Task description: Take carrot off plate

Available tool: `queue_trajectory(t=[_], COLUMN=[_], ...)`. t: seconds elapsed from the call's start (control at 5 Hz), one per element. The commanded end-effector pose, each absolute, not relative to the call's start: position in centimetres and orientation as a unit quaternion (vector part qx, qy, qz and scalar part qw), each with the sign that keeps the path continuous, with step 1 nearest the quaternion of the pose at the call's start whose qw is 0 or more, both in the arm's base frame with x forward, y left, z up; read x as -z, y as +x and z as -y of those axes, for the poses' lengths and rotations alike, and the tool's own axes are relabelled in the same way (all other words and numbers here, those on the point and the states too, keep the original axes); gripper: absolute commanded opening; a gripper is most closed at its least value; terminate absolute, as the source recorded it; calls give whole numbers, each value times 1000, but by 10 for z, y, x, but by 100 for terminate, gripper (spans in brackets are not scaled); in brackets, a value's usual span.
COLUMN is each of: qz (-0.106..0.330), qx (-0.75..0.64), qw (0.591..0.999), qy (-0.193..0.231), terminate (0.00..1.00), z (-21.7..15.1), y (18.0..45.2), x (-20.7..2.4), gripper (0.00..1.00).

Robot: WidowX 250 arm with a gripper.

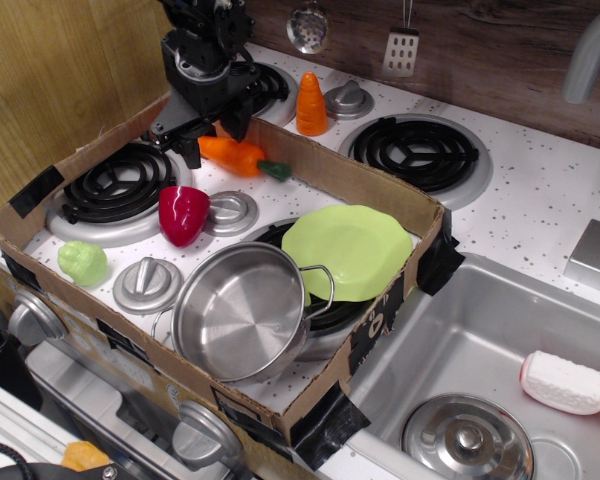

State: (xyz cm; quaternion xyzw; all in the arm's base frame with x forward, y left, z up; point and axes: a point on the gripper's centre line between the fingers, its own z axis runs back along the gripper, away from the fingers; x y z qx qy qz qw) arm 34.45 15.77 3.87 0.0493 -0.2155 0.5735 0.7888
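I work over a white speckled toy stove top (540, 200) with black coil burners, much of it fenced by a low cardboard box (380, 190). A wood panel stands on one side, a dark wood wall with hanging utensils runs along the back, and a steel sink (480, 360) lies well off to the side.

Farthest toward the camera from my pincer sits the steel pot (242, 312), with the green plate (352, 250) touching it and tilted on a burner; the plate is bare. Closer to my pincer, a red cup (183, 214) lies just below it.

The carrot (238, 157) lies inside the box, right at my fingertips, well apart from the plate. Its long axis runs nearly flat across the view, with the thin orange tip toward my pincer (202, 140) and the dark green stub pointing away toward the plate side.

My arm (205, 50) comes down from above, black and nearly upright. My fingers stand slightly parted over the carrot's thin end; they have let go of it.

Beyond, outside the box, stands a short orange cone (311, 105).
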Motion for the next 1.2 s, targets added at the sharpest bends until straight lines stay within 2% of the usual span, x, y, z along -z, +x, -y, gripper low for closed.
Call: queue_trajectory(t=[0.0, 0.2, 0.4, 0.6, 0.8, 1.0], qz=[252, 247, 240, 191, 160, 129], qx=[-547, -533, -523, -504, -502, -491], qw=[796, 807, 815, 842, 850, 861], qy=[52, 67, 62, 26, -1, -26], terminate=[0, 0, 0, 0, 0, 100], z=[-156, -153, -148, -143, -129, -107], y=[339, 342, 346, 347, 347, 343], x=[-76, -90, -100, -111, -117, -122], gripper=[100, 100, 100, 100, 100, 100])
